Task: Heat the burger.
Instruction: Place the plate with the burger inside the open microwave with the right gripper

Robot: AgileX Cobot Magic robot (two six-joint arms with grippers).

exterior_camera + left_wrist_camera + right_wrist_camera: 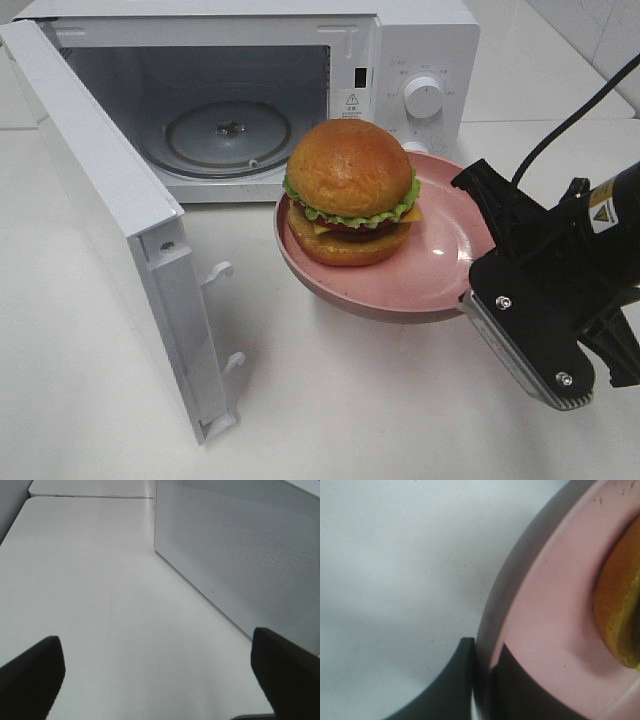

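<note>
The burger (pixel 350 190), with a golden-brown bun, green lettuce, dark patty and yellow cheese, sits on a round pink plate (pixel 440 270). The plate is lifted and tilted in front of the open microwave (pixel 240 130). My right gripper (pixel 482 680) is shut on the plate's rim (pixel 520 630), one finger on each side; the arm (pixel 550 300) shows at the right in the high view. The bun's edge (pixel 620 615) shows in the right wrist view. My left gripper (pixel 160 680) is open and empty over the white table, beside the microwave's perforated side (pixel 240 555).
The microwave door (pixel 110 220) stands open to the left, reaching toward the table's front. A glass turntable (pixel 228 135) lies inside the cavity. The control knob (pixel 422 97) is on the right panel. White table (pixel 350 400) lies all around.
</note>
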